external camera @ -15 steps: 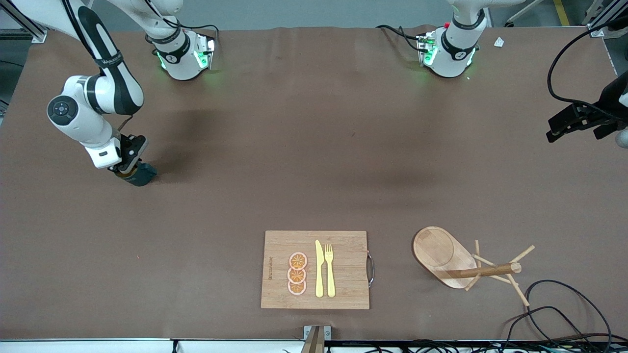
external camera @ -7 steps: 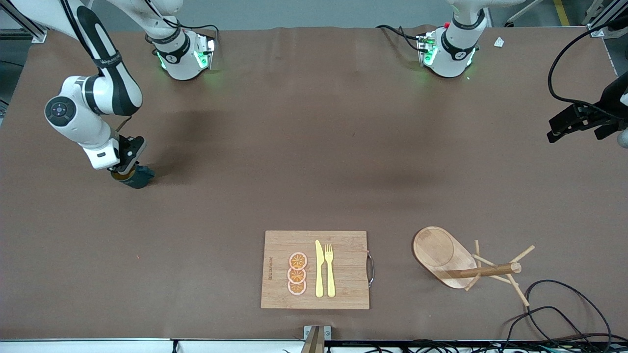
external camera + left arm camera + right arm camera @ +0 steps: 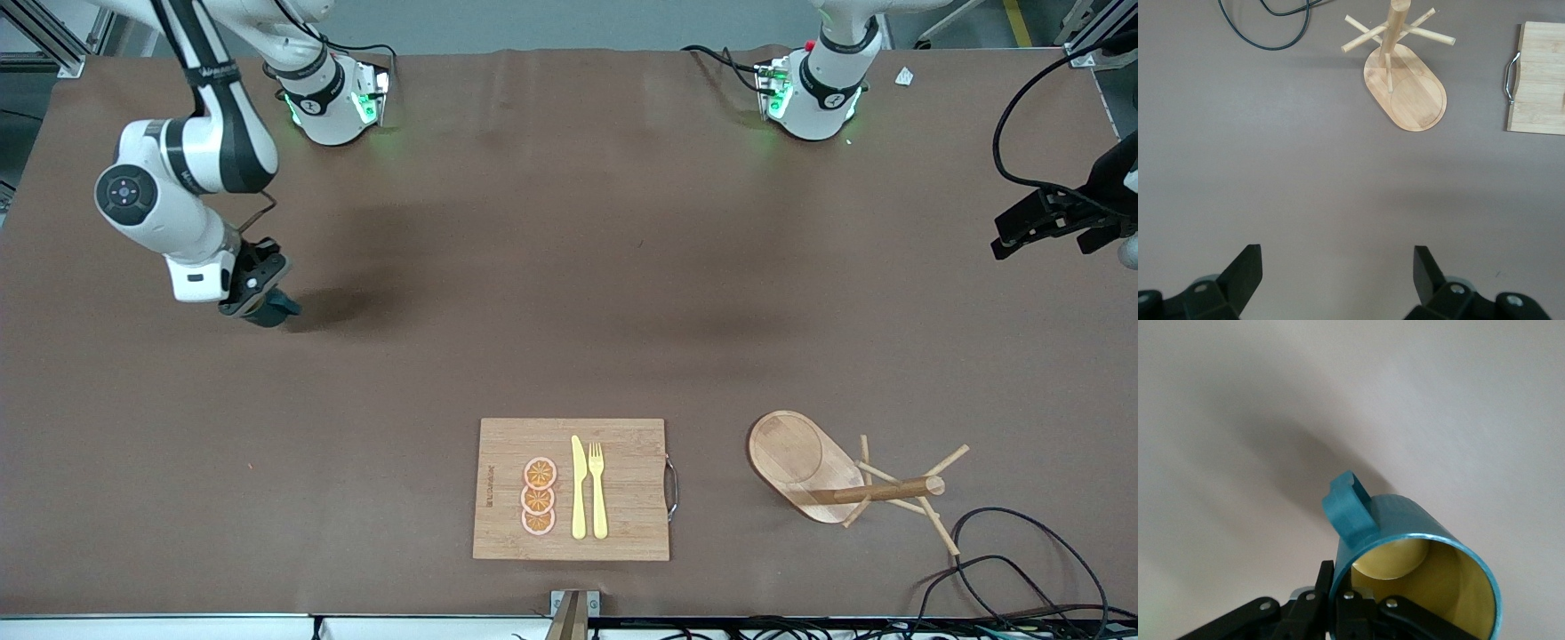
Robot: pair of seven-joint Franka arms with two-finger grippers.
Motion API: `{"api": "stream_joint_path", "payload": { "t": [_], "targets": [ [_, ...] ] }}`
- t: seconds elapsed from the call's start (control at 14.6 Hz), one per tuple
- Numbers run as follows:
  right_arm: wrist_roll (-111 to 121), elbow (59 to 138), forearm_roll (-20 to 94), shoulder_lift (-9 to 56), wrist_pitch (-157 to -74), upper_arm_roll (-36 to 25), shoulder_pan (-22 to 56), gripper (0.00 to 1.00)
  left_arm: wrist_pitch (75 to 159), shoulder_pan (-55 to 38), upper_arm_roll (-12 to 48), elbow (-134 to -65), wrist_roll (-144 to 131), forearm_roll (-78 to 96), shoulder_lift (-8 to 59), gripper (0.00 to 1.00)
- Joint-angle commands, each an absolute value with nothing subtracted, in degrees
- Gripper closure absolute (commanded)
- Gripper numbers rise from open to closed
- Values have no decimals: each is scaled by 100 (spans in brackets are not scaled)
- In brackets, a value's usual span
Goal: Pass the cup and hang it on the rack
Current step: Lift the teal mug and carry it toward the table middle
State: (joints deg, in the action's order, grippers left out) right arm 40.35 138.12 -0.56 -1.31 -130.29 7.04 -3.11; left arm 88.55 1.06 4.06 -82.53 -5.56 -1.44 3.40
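A big table with a plain brown cloth top (image 3: 551, 293) fills the room. Grey floor (image 3: 533, 22) shows past its edge. Black loose cables (image 3: 1013, 560) lie at one corner.

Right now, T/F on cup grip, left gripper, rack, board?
1. The right gripper is shut on the teal mug, pinching its rim. True.
2. The left gripper holds the mug. False: it is open and holds nothing, waiting at the left arm's end of the table.
3. The wooden mug tree has a mug on a peg. False: its pegs are bare.
4. The bamboo cutting board carries a yellow knife, a fork and orange slices. True.
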Motion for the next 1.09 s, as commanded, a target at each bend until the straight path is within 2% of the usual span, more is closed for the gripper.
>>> {"api": "stream_joint_path", "payload": {
  "t": [0.0,0.27,0.62,0.82,1.03],
  "targets": [
    [2670,13729,316,-378,-12780,668,436,100,8842,114,395,-8112,-475,-53,396,0],
    [15,12931,316,-203,-12385,659,1781,100,8842,114,396,-8112,-475,-44,413,0],
    [-3536,11587,316,929,-12278,650,3425,100,8842,123,396,-8112,-466,-26,509,0],
    [-5372,10498,325,1869,-12261,650,4015,100,8842,123,396,-8112,-466,-35,536,0],
    [-7149,9977,395,2285,-12261,650,4087,100,8842,132,395,-8112,-466,-35,588,0]
  ]
}}
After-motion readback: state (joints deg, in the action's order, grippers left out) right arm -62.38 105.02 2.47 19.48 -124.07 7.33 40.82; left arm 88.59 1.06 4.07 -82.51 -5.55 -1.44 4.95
